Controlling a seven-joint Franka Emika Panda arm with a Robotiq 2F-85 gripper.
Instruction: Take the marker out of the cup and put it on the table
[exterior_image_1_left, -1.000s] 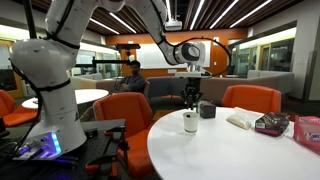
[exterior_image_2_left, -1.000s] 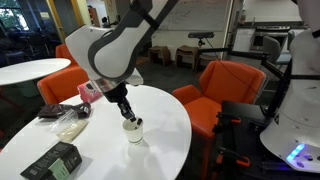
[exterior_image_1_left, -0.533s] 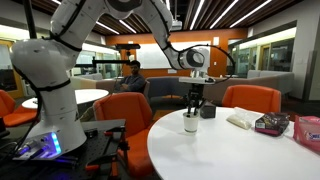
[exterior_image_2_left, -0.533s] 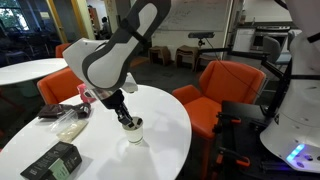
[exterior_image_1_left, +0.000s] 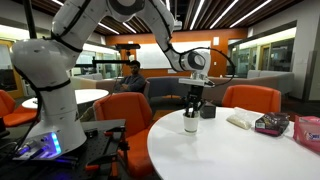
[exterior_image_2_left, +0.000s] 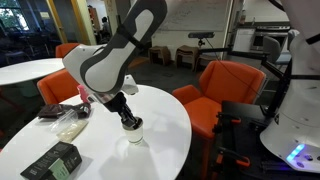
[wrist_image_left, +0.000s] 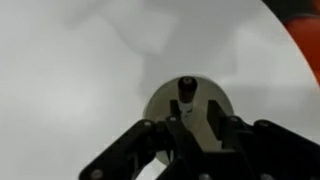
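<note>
Marker (wrist_image_left: 185, 88): 1 thin black stick, standing upright in the white cup (wrist_image_left: 212, 106) on the table (wrist_image_left: 70, 70). Gripper (wrist_image_left: 190, 125) jaws spread, straddling the marker, not clamped.

- The cup (exterior_image_1_left: 190, 123) stands on the table (exterior_image_1_left: 215, 155), close to the table's edge in an exterior view.
- The marker (wrist_image_left: 186, 90) stands inside the cup.
- The gripper (exterior_image_1_left: 192, 108) hangs straight above the cup, reaching down to its mouth.
- In an exterior view a boxy container (exterior_image_1_left: 207, 110) sits just behind the cup.
- A flat packet (exterior_image_1_left: 240, 120) lies to the right of the cup, and a box (exterior_image_1_left: 271, 123) lies farther right.
- A chair (exterior_image_1_left: 250, 98) stands behind the cup, off the table.
</note>
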